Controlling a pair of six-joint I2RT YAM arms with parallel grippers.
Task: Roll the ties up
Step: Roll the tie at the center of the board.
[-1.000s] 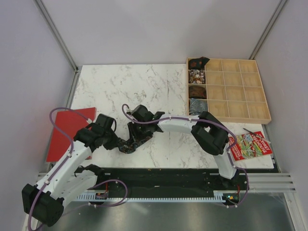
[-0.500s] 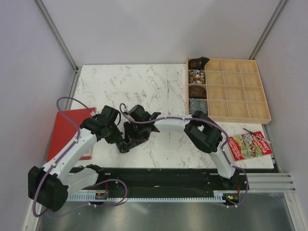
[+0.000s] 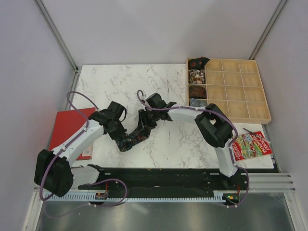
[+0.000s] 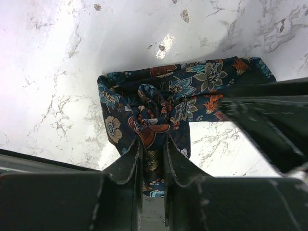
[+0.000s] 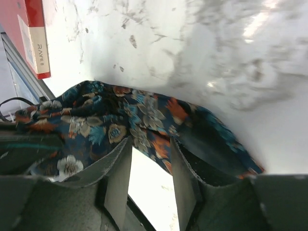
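Observation:
A dark floral tie (image 3: 130, 140) lies bunched on the marble table, low and left of the middle. My left gripper (image 3: 121, 135) comes at it from the left. In the left wrist view that gripper (image 4: 153, 149) is shut on a fold of the tie (image 4: 163, 96), and the rest spreads beyond the fingertips. My right gripper (image 3: 142, 126) sits at the tie's upper right end. In the right wrist view its fingers (image 5: 118, 166) stand apart with bare marble between them, and the tie (image 5: 110, 120) drapes just past the tips. That gripper (image 5: 150, 149) is open.
A wooden compartment tray (image 3: 240, 91) stands at the back right, with rolled ties (image 3: 197, 90) in its left column. A flat red booklet (image 3: 67, 127) lies at the table's left edge, under the left arm. A colourful booklet (image 3: 251, 145) lies at the right front.
The left arm has swung right and away from me with the tie in its grip. The right gripper has drawn back to the upper right and its jaws have widened off the fabric.

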